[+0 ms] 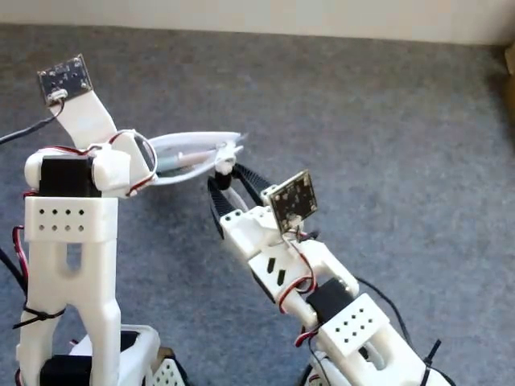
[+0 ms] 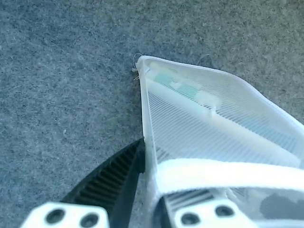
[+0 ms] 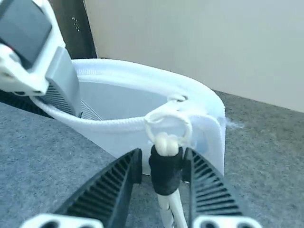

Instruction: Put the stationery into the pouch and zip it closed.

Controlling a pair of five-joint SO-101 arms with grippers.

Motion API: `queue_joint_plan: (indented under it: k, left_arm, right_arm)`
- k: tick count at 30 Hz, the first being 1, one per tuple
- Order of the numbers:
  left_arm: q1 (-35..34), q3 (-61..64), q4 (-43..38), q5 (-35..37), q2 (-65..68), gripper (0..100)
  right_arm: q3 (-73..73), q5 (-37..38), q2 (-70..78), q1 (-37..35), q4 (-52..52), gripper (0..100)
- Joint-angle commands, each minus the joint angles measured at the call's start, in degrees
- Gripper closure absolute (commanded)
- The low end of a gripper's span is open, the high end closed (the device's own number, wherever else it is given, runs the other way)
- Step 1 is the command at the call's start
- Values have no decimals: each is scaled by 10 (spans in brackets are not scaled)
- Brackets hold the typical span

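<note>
Right hand [image 3: 164, 156] is open around the zip pull [image 3: 165, 172]; left hand [image 2: 149, 159] grips the pouch [image 2: 204, 123].
The right hand's two black fingers stand apart on either side of the pull's dark toggle. The pull's white cord loop sits just ahead of the fingertips, at the end of the pouch. The left hand is clamped on the wall of the white mesh pouch, with one finger inside the mouth and one outside. The pouch stretches out ahead of it over the grey worktop [image 1: 386, 121]. Stationery [image 1: 179, 160] lies inside the pouch between the two hands, and the pouch's mouth gapes open between them.
</note>
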Motion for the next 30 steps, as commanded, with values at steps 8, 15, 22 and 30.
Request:
queue_joint_plan:
  k: [8,15,22,30]
  left_arm:
    - [4,0,-11,6,-3,993]
    - [4,1,-11,6,-3,993]
    - [4,1,-11,6,-3,993]
    - [4,1,-11,6,-3,993]
  right_arm:
    - [-95,-6,85,6,-11,871]
    - [-109,-6,63,7,-10,875]
    - [-70,-3,20,5,-10,875]
    - [-66,-2,20,7,-10,948]
